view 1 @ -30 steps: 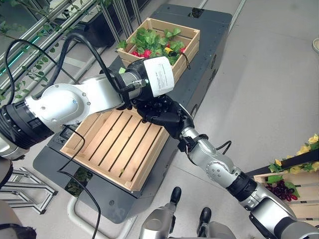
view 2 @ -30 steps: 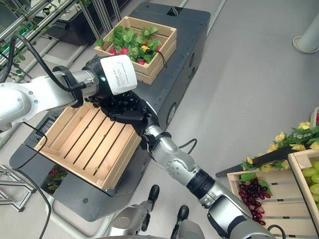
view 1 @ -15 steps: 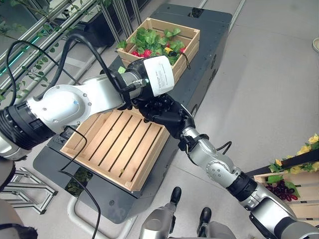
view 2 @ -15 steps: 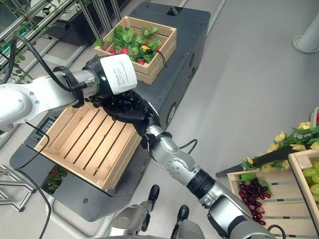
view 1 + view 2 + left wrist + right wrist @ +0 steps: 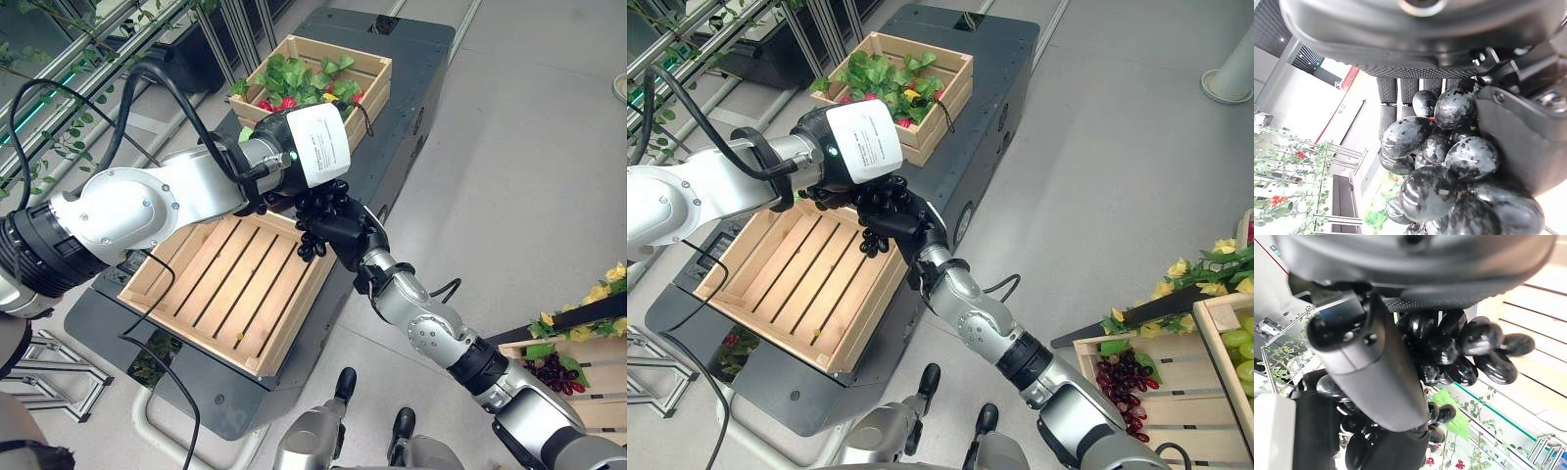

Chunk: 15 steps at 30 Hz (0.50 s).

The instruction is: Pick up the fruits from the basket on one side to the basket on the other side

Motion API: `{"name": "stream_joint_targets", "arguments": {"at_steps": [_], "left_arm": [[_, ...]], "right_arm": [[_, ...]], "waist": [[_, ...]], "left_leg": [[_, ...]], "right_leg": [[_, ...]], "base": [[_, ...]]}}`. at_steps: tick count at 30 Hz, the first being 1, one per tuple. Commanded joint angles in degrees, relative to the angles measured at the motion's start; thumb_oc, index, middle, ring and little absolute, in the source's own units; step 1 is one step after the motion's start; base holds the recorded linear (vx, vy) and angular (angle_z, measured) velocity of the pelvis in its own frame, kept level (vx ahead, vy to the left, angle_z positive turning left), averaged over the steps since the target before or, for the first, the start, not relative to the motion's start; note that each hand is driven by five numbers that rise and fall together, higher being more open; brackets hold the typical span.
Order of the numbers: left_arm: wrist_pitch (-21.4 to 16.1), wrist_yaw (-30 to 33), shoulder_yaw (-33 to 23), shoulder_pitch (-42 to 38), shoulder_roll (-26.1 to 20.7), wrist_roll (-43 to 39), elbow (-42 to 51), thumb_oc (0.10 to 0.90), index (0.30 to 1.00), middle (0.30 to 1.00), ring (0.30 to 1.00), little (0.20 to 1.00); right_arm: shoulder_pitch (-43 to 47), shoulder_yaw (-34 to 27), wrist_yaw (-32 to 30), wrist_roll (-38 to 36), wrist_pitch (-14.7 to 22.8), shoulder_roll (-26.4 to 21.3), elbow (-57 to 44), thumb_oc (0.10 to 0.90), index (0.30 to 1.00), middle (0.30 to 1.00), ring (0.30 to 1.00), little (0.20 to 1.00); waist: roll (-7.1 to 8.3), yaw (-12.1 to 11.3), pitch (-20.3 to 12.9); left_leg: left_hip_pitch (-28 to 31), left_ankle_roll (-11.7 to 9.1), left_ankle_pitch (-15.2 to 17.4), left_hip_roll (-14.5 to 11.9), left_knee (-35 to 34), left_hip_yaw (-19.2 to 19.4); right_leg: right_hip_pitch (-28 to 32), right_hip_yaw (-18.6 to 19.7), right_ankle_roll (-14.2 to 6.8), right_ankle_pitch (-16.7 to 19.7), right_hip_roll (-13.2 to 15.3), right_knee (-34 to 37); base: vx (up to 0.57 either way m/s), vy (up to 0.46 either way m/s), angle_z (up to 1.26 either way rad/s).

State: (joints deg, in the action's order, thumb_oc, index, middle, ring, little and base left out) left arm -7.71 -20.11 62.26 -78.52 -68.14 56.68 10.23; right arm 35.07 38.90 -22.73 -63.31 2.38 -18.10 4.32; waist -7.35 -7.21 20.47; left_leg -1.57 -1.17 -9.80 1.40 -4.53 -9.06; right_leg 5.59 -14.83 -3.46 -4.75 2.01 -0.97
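A bunch of black grapes [image 5: 312, 244] hangs over the far right corner of the empty slatted wooden crate [image 5: 147, 282]. My right hand [image 5: 345, 227] reaches in from the lower right with its fingers curled round the top of the bunch; its thumb [image 5: 1371, 367] lies across the grapes [image 5: 1464, 350]. My left hand [image 5: 277, 199], under a white cover [image 5: 315, 145], is pressed against the same bunch from the left. In the left wrist view the grapes [image 5: 1444, 161] sit between its fingers [image 5: 1387, 90] and its thumb [image 5: 1520, 142].
A second wooden crate [image 5: 378, 74] of green leaves and red and yellow fruit stands at the far end of the dark cart [image 5: 416, 49]. On a raised stand at the lower right are crates with red grapes [image 5: 1127, 387], green grapes [image 5: 1241, 343] and yellow flowers [image 5: 1220, 250].
Both hands have shifted a little right, towards the far crate. The grapes, hidden between the hands before, now dangle below the right hand.
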Motion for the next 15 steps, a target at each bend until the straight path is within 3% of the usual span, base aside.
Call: {"name": "stream_joint_targets", "arguments": {"at_steps": [1,7,8,9,10,15], "left_arm": [[5.5,0.6,-6.5,9.0,3.7,5.0,-8.3,0.400,0.300,0.300,0.300,0.300],[5.2,-0.3,-6.4,9.2,3.6,4.8,-8.2,0.400,0.300,0.300,0.300,0.300],[5.4,-0.5,-6.4,9.2,3.7,4.6,-8.2,0.500,0.451,0.451,0.451,0.451],[5.5,-0.7,-6.4,9.3,3.7,4.5,-8.2,0.573,0.559,0.559,0.559,0.559],[5.9,-0.7,-6.4,9.3,3.5,4.1,-8.2,0.800,0.900,0.900,0.900,0.900],[6.9,-0.5,-6.5,9.0,2.7,3.2,-8.5,0.800,0.900,0.900,0.900,0.900]], "right_arm": [[-3.6,-2.5,2.7,2.4,3.5,6.3,-5.1,0.400,0.300,0.300,0.300,0.300],[-3.5,-2.3,2.5,3.1,4.0,6.2,-4.6,0.400,0.300,0.300,0.300,0.300],[-3.4,-2.3,2.2,3.0,4.0,6.0,-4.7,0.400,0.300,0.300,0.300,0.300],[-3.4,-2.3,2.2,2.9,4.0,6.0,-4.8,0.400,0.300,0.300,0.300,0.300],[-3.4,-2.4,1.9,3.4,4.1,5.9,-4.8,0.400,0.300,0.300,0.300,0.300],[-3.5,-2.9,0.9,6.1,4.6,5.1,-5.2,0.400,0.300,0.300,0.300,0.300]], "waist": [[4.14,-0.1,-16.0],[4.16,-0.1,-15.9],[4.12,-0.1,-15.9],[4.15,-0.1,-15.9],[4.11,-0.1,-16.0],[4.04,-0.1,-16.0]], "left_leg": [[4.6,1.3,8.7,2.9,-0.4,3.3],[4.7,1.4,8.8,2.9,-0.4,3.5],[4.7,1.3,8.8,2.9,-0.4,3.5],[4.8,1.4,8.8,2.9,-0.4,3.5],[4.8,1.4,8.9,2.9,-0.4,3.6],[4.9,1.5,9.0,2.9,-0.3,3.9]], "right_leg": [[0.3,1.3,-0.5,3.1,1.0,3.8],[0.3,1.4,-0.6,3.0,1.0,3.7],[0.3,1.4,-0.6,3.0,1.1,3.7],[0.3,1.4,-0.6,3.1,1.1,3.7],[0.4,1.5,-0.6,3.1,1.1,3.7],[0.4,1.5,-0.7,3.0,1.2,3.7]], "base": [[0.00,0.000,0.00],[0.00,0.000,0.00],[0.00,0.000,0.00],[0.00,0.000,0.00],[0.00,0.000,0.00],[0.00,0.000,0.00]]}}
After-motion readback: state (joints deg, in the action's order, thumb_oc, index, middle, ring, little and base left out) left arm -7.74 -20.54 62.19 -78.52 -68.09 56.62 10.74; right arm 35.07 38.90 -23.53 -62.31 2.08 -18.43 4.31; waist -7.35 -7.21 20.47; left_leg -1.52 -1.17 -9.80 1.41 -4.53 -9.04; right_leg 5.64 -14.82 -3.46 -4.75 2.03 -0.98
